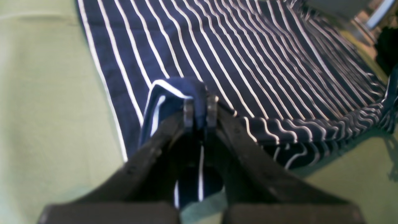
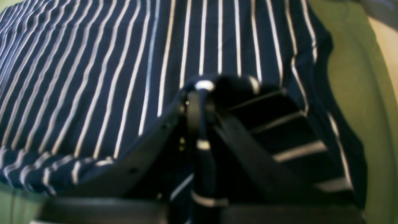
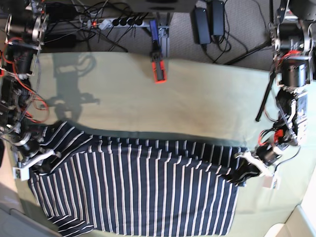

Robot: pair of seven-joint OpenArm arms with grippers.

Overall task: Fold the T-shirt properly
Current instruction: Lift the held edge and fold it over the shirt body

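The dark navy T-shirt (image 3: 143,192) with thin white stripes lies spread over the near half of the pale green cloth (image 3: 197,108). In the base view my left gripper (image 3: 240,173) is at the shirt's right edge and my right gripper (image 3: 42,159) at its left edge. In the left wrist view the left gripper (image 1: 200,107) is shut on a pinched-up fold of the T-shirt (image 1: 248,56), lifted a little. In the right wrist view the right gripper (image 2: 199,93) is shut on a bunched edge of the T-shirt (image 2: 108,62). The far edge of the shirt is raised between the two grippers.
A red clamp (image 3: 159,71) sits at the table's far edge. Cables and a power strip (image 3: 116,22) lie on the floor behind. The table's edge runs close at the right (image 3: 296,210) and at the lower left.
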